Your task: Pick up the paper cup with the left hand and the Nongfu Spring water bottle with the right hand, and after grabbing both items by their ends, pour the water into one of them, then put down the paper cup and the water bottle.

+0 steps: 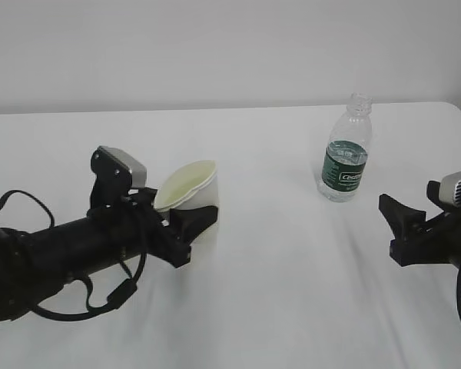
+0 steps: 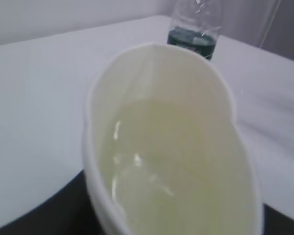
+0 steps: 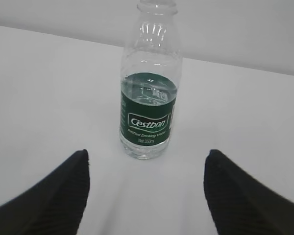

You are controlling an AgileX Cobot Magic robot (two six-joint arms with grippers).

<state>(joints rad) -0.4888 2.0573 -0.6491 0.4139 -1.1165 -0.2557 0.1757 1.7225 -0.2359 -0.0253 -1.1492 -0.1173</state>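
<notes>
A plain pale wall stands behind a table [image 1: 276, 307] covered in white cloth. On the left of the exterior view, the left hand [image 1: 69, 254], a black arm with looping cables and a grey plate, lies low over the cloth. Its end effector [image 1: 186, 219] is clenched around the paper cup [image 1: 188, 192], squeezing the rim into an oval and tipping the cup's mouth up and back toward the arm. The left wrist view looks straight into the cream-white inside, where glints suggest a shallow pool of water [image 2: 152, 166], though this is hard to confirm.

On the right, the right hand [image 1: 438, 223] waits near the table edge. Its end effector [image 3: 147, 196] is released, jaws spread wide and empty, aimed at the water bottle [image 1: 346, 154]. The bottle stands upright and capless, well apart from both end effectors, its label reading "Cestbon", and looks nearly empty.

Judged from this, the cup is in hand and the bottle grasp is pending. The right arm must advance until its jaws straddle the bottle, then close without toppling it.
</notes>
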